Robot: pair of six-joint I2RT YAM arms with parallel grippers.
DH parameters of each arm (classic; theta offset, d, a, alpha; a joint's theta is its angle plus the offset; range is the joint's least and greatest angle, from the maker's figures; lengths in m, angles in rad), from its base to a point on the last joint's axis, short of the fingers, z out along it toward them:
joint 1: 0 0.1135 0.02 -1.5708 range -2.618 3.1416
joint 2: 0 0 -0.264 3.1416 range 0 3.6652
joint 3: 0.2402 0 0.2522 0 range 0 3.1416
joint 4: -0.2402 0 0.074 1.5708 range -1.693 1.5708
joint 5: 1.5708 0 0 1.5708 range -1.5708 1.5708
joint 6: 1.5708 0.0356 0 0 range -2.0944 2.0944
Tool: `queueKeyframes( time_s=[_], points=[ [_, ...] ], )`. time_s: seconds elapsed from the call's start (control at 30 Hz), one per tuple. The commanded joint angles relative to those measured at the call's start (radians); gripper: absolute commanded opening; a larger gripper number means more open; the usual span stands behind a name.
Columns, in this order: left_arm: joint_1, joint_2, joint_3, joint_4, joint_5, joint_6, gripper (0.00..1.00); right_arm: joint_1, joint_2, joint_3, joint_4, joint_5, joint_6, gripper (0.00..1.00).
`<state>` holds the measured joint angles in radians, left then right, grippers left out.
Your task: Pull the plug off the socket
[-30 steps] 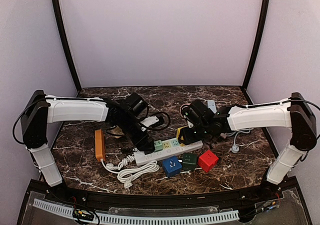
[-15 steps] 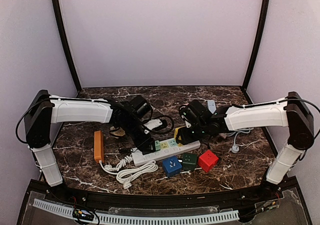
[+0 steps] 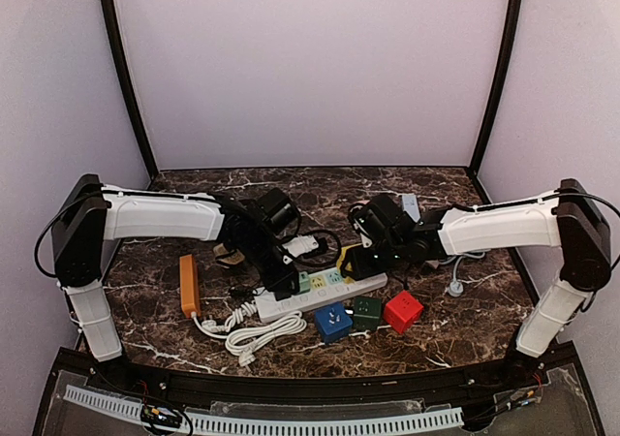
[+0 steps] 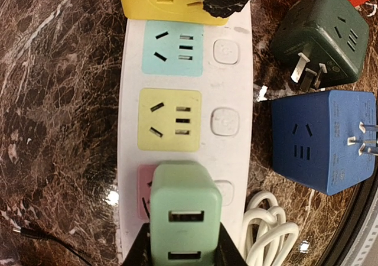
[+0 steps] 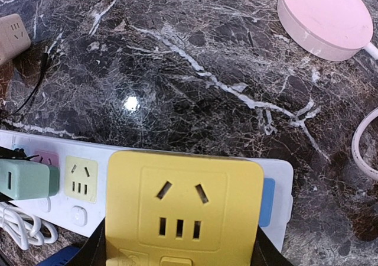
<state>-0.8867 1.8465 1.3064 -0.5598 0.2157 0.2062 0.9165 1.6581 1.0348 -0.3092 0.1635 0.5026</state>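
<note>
Near side: a coiled white cable (image 4: pixel 266 236), a blue cube (image 4: pixel 319 142) and a dark green cube (image 4: pixel 322 35) are lying just beside the power strip (image 4: pixel 233 86), crowding that edge.
Left tool (image 4: pixel 184 253): its fingers are pressing both sides of the green plug (image 4: pixel 184 204), which is sitting in the strip and mostly hiding a pink socket. The fingertips are running off frame.
Right tool (image 5: pixel 180 251): it is clamping the yellow plug (image 5: pixel 183 210), which is seated in the strip with its base cut off.
Far side: bare tabletop (image 5: pixel 195 71) is lying open, and a pink disc (image 5: pixel 322 18) is sitting well apart.
</note>
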Motion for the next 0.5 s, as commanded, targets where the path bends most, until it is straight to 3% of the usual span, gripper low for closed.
queueKeyframes(
  time_s=[0.0,0.2,0.47],
  points=[
    [-0.011,0.028,0.011,-0.044,-0.018,0.017,0.01,-0.008,-0.05,-0.018,0.124,-0.115,0.063,0.0],
    [-0.012,0.029,0.012,-0.048,-0.018,0.013,0.01,0.008,-0.084,-0.038,0.176,-0.088,0.041,0.0],
    [-0.012,0.033,0.019,-0.046,0.002,0.005,0.01,0.087,-0.009,0.061,0.068,0.045,-0.012,0.0]
  ],
)
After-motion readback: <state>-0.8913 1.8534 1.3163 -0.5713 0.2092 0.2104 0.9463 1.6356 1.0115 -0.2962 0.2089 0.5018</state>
